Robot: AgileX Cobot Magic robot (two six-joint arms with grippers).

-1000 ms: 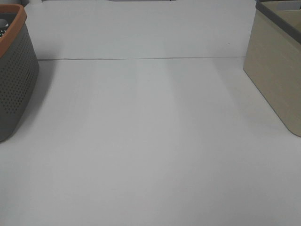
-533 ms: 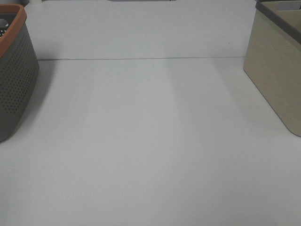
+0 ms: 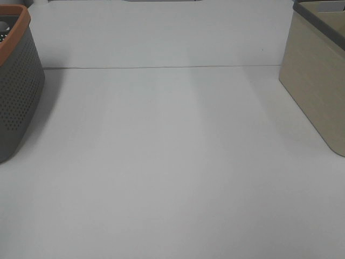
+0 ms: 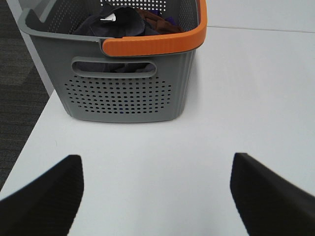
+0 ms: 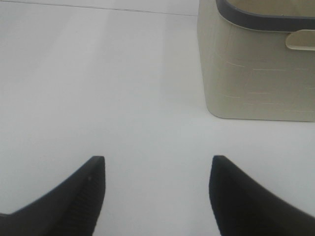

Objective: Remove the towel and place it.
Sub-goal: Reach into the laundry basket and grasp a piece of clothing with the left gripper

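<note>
Left gripper (image 4: 156,196) in position: I have it hanging over the white table (image 3: 172,162), its 2 dark fingers (image 4: 47,196) spread wide and holding nothing. It faces the grey perforated basket (image 4: 128,93) with the orange rim (image 4: 157,45), which stands at the left edge of the scene.

The towel (image 4: 123,24), a dark cloth, lies crumpled inside that basket, beyond the fingertips and well apart from them. Its small white label (image 4: 109,18) shows on top (too small for me to read any print). A brown and purple cloth (image 4: 157,20) lies against the towel in the same basket.

My right gripper (image 5: 156,196) is likewise spread open, holding nothing, above bare table. The beige basket (image 5: 256,73) with its dark rim stands just ahead at the right edge of the scene. The 2 baskets are well apart.
</note>
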